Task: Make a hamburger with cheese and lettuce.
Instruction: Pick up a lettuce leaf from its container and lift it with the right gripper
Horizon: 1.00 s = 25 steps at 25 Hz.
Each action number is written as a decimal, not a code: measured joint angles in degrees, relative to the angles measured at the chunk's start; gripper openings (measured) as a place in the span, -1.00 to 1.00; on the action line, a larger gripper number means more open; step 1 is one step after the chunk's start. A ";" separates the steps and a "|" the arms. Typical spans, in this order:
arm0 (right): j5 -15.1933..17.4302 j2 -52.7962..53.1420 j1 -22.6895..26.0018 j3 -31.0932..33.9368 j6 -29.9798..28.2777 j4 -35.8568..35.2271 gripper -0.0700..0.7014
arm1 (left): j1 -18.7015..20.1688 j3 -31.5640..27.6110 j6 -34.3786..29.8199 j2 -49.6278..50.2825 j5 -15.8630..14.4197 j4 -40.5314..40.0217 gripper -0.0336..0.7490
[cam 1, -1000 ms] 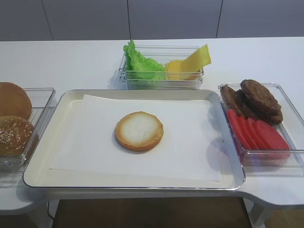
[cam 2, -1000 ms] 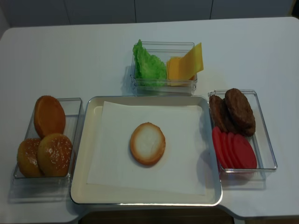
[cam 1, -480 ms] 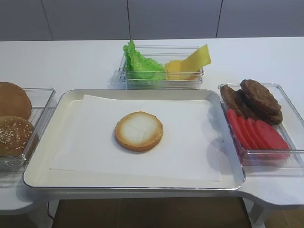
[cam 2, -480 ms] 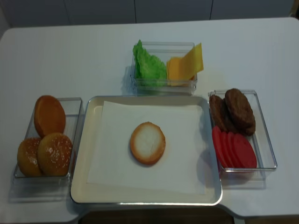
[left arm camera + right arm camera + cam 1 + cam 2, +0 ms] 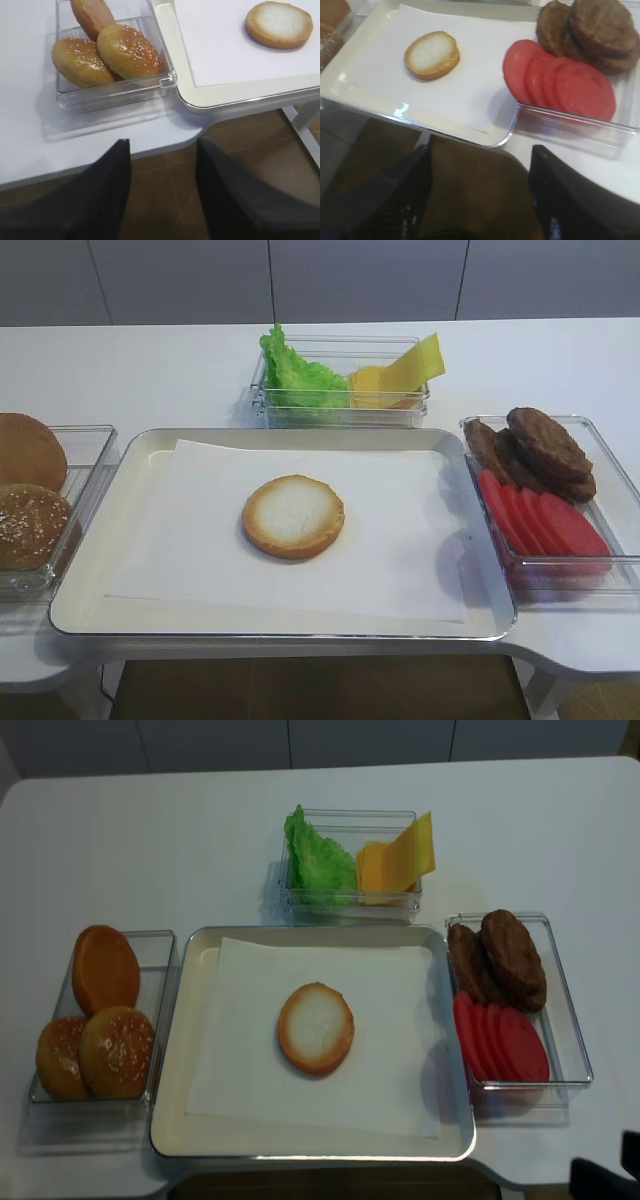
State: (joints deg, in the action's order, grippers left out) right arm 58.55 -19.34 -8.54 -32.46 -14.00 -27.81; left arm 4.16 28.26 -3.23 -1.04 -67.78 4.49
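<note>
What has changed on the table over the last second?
Only the right gripper has come into view, at the bottom right corner of the realsense view, jaws open and empty. Nothing was picked up or let go. The bun half sits on the tray's paper; lettuce and cheese stay in their box.

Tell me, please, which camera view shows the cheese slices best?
The realsense view: the cheese shows from above, leaning in its clear bin beside the lettuce. The exterior high view shows it at a lower angle; neither wrist view shows it.
</note>
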 joint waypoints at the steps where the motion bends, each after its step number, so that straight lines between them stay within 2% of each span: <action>1: -0.91 -1.46 0.00 -0.46 -0.88 -2.26 0.41 | 0.00 0.00 0.00 0.00 0.00 0.00 -0.09; 3: -3.51 -3.60 0.00 -0.68 -4.48 -7.31 0.41 | 0.00 0.00 0.00 0.00 0.00 0.00 -0.09; 7: -11.49 -6.58 0.00 -1.04 -10.41 -16.83 0.41 | 0.00 0.00 0.00 0.00 0.00 0.00 -0.09; 9: -12.89 -8.85 0.00 -2.12 -11.94 -18.17 0.41 | 0.00 0.00 0.00 0.00 0.00 0.00 -0.09; 13: -9.98 -16.52 0.00 -5.97 -14.28 -18.60 0.41 | 0.00 0.00 0.00 0.00 0.00 0.00 -0.09; 18: -6.14 -26.91 0.00 -13.80 -14.95 -17.94 0.41 | 0.00 0.00 0.00 0.00 0.00 0.00 -0.09; 25: 0.43 -41.51 0.00 -27.71 -6.97 -9.30 0.41 | 0.00 0.00 0.00 0.00 0.00 0.00 -0.09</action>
State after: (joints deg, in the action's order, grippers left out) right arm 58.98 -60.85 -8.54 -60.17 -20.96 -37.11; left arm 4.16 28.26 -3.23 -1.04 -67.78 4.49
